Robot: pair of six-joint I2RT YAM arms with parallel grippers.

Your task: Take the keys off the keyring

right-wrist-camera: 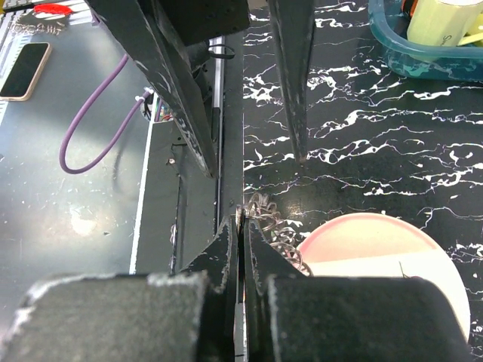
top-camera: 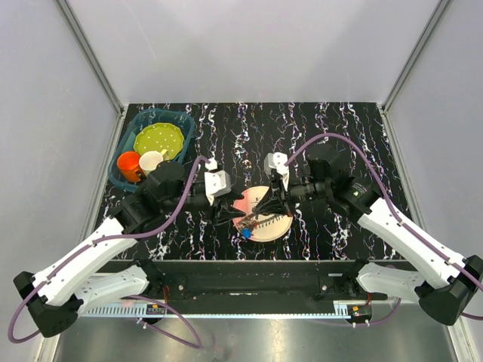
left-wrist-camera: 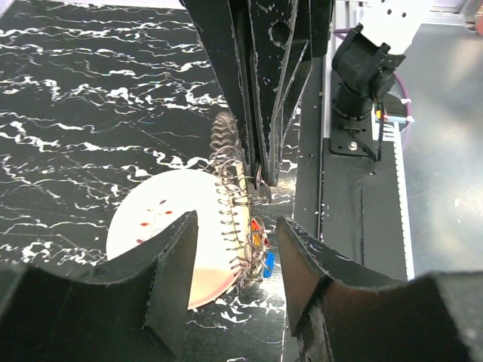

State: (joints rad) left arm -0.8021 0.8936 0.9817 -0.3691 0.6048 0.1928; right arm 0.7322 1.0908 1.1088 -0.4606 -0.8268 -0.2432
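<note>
Black marbled bench (top-camera: 339, 128): right end effector (right-wrist-camera: 240, 222) clenches the spiky dark-silver keyring (left-wrist-camera: 232, 215). Left end effector (left-wrist-camera: 235, 226), released, should pinch one blue-headed key (left-wrist-camera: 268, 260).

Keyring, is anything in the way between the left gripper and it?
Nothing visible. The left gripper is open, with the keyring and its keys right ahead of the gap. The right gripper pinches the keyring from the far side, above the plate, not in between.
</note>
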